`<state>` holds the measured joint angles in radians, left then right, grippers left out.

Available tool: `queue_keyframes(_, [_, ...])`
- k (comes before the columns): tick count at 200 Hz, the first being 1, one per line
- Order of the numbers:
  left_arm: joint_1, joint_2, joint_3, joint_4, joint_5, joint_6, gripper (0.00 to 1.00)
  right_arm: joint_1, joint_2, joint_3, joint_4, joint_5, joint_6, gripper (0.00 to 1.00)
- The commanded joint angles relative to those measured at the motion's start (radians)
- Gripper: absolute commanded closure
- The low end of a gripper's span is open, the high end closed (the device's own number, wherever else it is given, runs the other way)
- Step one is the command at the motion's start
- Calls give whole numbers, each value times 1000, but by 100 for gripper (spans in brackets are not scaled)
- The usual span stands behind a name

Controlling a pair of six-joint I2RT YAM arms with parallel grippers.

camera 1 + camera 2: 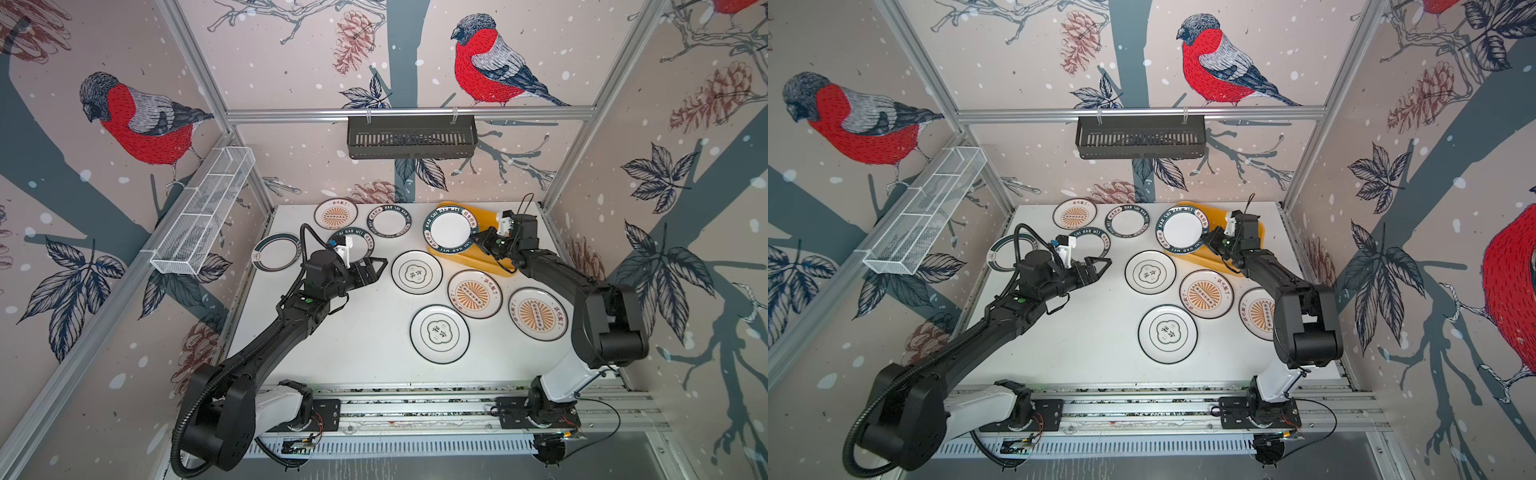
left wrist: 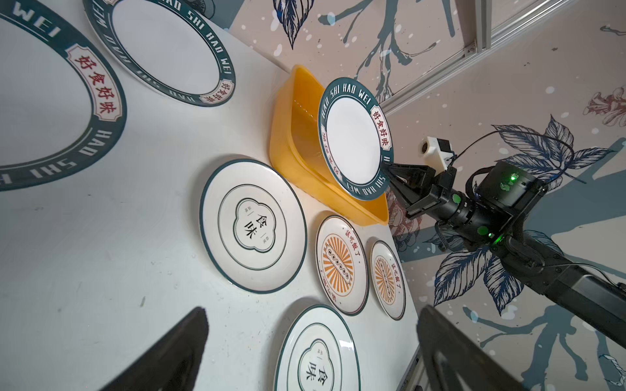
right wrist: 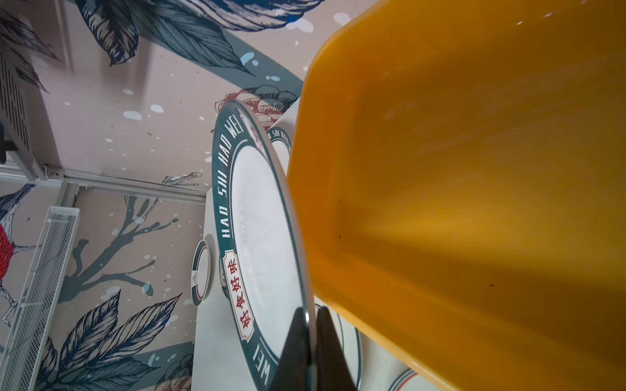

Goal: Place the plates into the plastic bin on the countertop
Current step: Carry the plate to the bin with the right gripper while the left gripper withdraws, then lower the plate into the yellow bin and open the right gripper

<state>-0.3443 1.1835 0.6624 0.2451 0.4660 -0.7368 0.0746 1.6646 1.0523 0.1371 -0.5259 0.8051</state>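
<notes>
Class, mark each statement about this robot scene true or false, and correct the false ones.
1. The right gripper grips a dark-rimmed lettered plate by its edge. True.
2. The left gripper is shut on a plate. False: its jaws stand wide open and hold nothing.
3. Plates lie stacked inside the yellow bin. False: the part of its inside that shows is bare. The gripped plate is held above it.
4. Two flower-emblem plates lie flat on the countertop. True.
5. The black basket stands on the countertop. False: it hangs from the rear rail.
</notes>
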Motion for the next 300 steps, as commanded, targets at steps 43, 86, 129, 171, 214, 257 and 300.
queue_keyframes(43, [-30,-40,-18,69,-74,-26,4,-102,56,26,4,38,-33,98])
queue_keyframes(86, [-47,-79,-36,53,-112,-30,4,-114,150,83,-5,29,-49,98])
queue_keyframes(129, [-48,-97,-56,64,-133,-38,4,-120,201,107,-28,50,-77,98])
queue_keyframes(171, [-56,-83,-67,94,-135,-40,4,-126,238,131,-31,75,-87,99])
queue_keyframes(214, [-58,-86,-75,88,-142,-36,4,-126,281,165,-57,65,-106,98])
queue_keyframes(257, [-58,-97,-76,91,-139,-35,4,-128,314,180,-77,81,-104,98])
queue_keyframes(300, [-58,-105,-87,90,-142,-37,4,-128,352,200,-84,90,-98,98])
